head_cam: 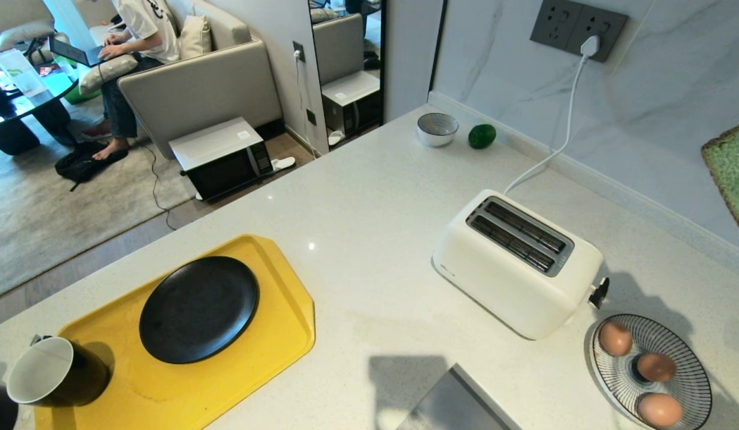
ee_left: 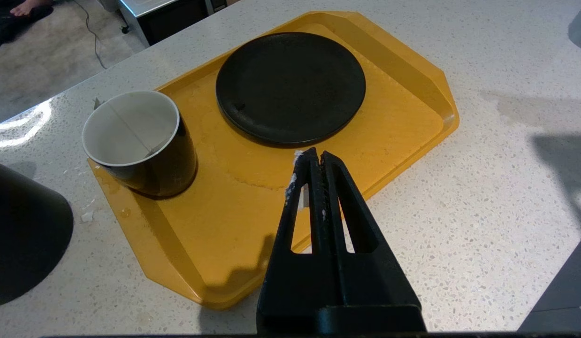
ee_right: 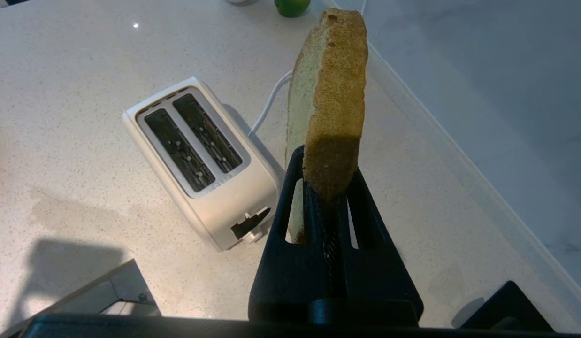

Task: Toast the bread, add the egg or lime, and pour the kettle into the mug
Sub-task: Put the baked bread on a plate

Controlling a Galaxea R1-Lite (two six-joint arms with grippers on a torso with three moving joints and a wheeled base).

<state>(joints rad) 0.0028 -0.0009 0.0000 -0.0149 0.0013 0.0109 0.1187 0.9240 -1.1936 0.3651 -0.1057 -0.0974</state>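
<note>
I am pinching the bread [ee_right: 335, 94] edge-on in my right gripper [ee_right: 329, 188], crust toward me, so the slice is standing narrow enough to slip into a slot. The toaster [ee_right: 201, 159] is sitting below and ahead of that hand, slots empty. My left gripper [ee_left: 314, 159] is hanging closed and empty over the tray [ee_left: 412, 98], the mug [ee_left: 135, 141] just beside it.

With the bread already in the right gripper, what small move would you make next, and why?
Probably carry the right gripper sideways until the bread hangs above one slot of the toaster. Its fingers are shut on the slice's lower edge, the slice stands upright in the air beside the toaster rather than over it, and both slots look empty. The left gripper is shut over the tray.
</note>
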